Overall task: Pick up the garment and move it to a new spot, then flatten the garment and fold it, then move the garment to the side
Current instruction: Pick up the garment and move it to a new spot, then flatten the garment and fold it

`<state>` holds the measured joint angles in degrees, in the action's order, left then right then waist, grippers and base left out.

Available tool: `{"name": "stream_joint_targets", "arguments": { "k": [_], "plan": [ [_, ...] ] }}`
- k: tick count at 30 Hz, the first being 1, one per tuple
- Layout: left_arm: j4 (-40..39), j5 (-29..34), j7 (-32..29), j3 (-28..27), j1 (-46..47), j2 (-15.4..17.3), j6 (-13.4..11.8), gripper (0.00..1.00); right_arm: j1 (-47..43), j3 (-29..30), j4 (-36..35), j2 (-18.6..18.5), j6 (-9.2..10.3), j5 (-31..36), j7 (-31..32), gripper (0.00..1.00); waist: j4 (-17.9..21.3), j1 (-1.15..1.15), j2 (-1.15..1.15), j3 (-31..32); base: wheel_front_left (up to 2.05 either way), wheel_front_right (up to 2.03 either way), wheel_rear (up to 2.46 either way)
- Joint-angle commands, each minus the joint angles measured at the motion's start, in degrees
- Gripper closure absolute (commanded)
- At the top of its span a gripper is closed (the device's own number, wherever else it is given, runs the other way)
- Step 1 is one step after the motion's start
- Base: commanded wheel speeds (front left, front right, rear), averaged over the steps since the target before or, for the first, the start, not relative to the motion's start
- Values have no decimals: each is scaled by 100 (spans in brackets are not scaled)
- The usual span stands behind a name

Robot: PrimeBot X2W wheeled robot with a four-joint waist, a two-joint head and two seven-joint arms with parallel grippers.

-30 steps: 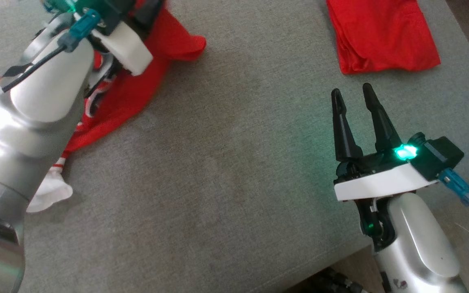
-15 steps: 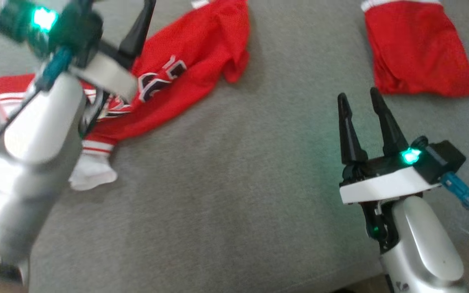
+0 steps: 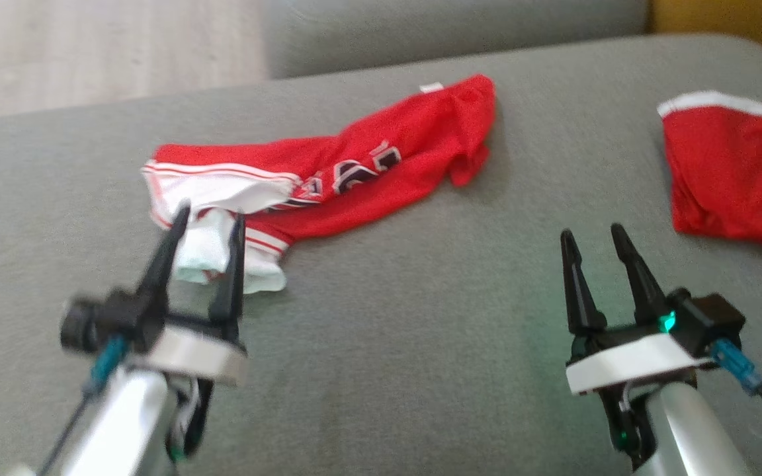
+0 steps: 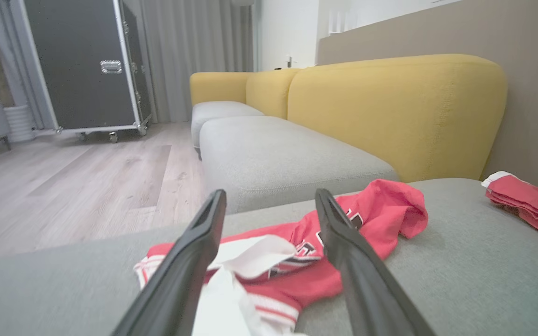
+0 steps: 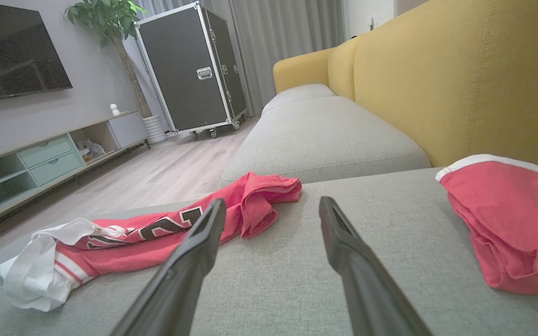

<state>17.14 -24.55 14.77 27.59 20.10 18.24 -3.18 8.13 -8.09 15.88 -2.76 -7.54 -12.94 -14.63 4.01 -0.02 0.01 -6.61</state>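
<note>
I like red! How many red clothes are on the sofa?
2. A crumpled red jersey lies left of middle on the grey cushion; a folded red garment sits at the right edge, partly cropped.

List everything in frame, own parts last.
jersey: 1, red with white trim, crumpled on the cushion's left half
folded garment: 1, red with a white band, cushion's right edge
near seat cushion: 1, grey, under both garments
sofa back: 1, yellow, behind the cushions
flight case: 1, black with metal edges, on wheels on the floor
floor: 1, pale wood, beside the sofa
TV: 1, black, on the wall
plant: 1, green, beside the case
cabinet: 1, pale green drawers, below the TV
left gripper: 1, dark fingers, open, at the jersey's white end
right gripper: 1, dark fingers, open, over bare cushion between the garments
</note>
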Motion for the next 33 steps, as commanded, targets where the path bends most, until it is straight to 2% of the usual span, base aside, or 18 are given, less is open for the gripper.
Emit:
{"name": "stream_joint_targets", "arguments": {
  "k": [1, 6, 11, 16, 22, 27, 32, 33],
  "plan": [
    [-279, -42, 22, -366, -35, 27, -77, 0, 14, -86, -143, -11, 5, 64, -37, 0, -312, 2, -1, 306, 0, 0, 0],
    [-463, -22, 22, -762, -833, -252, -135, 0, -114, -84, -95, -11, 5, 80, -37, 0, -423, 2, -1, 404, 0, 0, 0],
    [-443, 143, 22, -993, -1004, -413, -28, 0, -92, -121, -91, -11, 5, 65, -37, 0, -405, 2, -1, 372, 0, 0, 0],
    [-112, 225, 19, -1065, -768, -480, 56, 0, -11, -189, -131, -11, 5, 61, -37, 0, -253, 2, -1, 199, 0, 0, 0],
    [572, 218, -403, -1001, -140, -498, 69, 0, 93, -180, -194, -11, 5, 67, -37, 0, -21, 2, -1, -157, 0, 0, 0],
    [1233, 251, -823, -992, 393, -480, -55, 0, 189, -158, -250, -11, 5, 59, -37, 0, 144, 2, -1, -433, 0, 0, 0],
    [1831, 185, -897, -1124, 735, -482, -223, 0, 240, -123, -284, -11, 5, 46, -37, 0, 248, 2, -1, -553, 0, 0, 0],
    [1923, 178, -873, -1132, 780, -484, -227, 10, 241, -118, -287, -11, 5, 43, -37, 0, 260, 2, -1, -557, 0, 0, 0]
  ]
}}
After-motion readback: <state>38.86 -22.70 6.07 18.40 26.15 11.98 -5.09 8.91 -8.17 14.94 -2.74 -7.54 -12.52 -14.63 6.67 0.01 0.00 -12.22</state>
